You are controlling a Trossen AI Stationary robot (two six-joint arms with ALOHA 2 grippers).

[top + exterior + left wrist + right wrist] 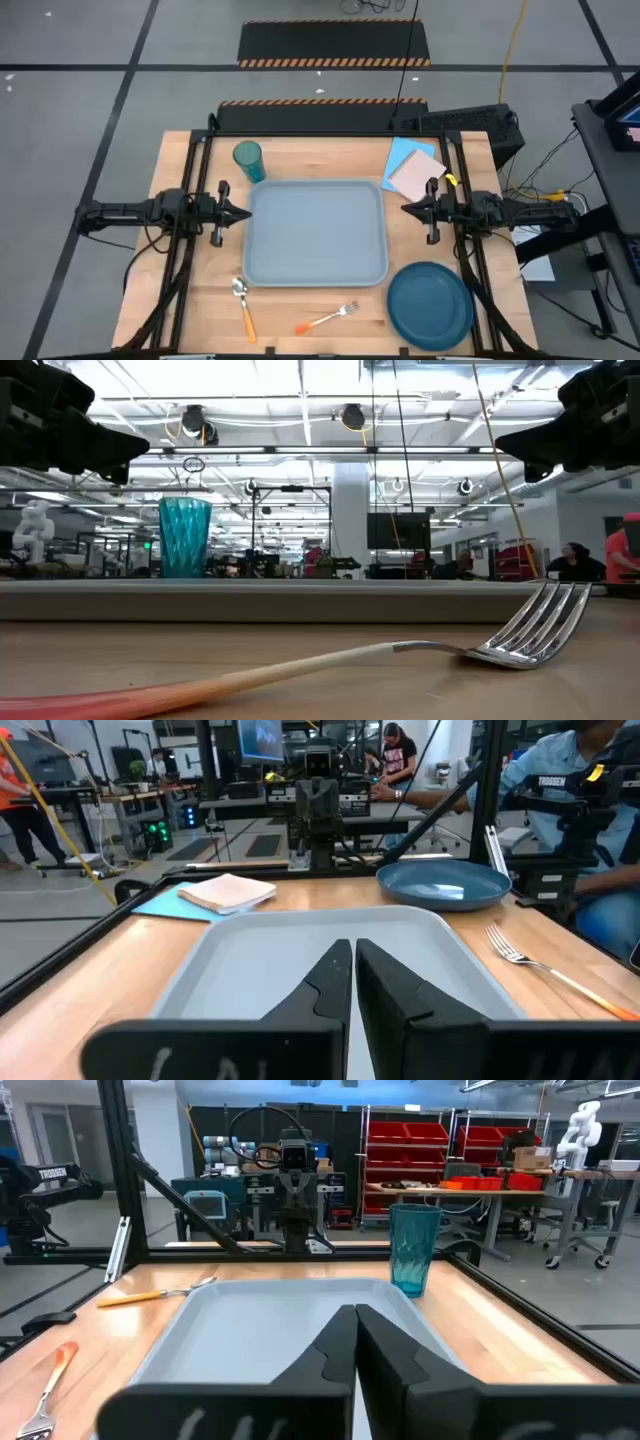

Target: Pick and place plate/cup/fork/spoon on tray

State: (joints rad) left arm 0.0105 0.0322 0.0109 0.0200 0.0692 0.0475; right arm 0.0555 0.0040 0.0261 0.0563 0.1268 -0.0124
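Round dark blue plate (430, 305), near right on wooden bench (200, 320): rigid, slick, probably light; take by rim. Left end effector (240, 213) and right end effector (410, 209): closed, empty.

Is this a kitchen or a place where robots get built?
Most likely a robot lab or workshop, not a kitchen. Red parts bins line a shelf, a white robot arm stands behind, and people sit at workbenches full of equipment.

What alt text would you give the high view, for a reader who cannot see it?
An empty grey-blue tray lies mid-table between two shut claws, the left claw and right claw at its side edges. The teal cup stands behind it; the spoon, fork and blue plate lie in front.
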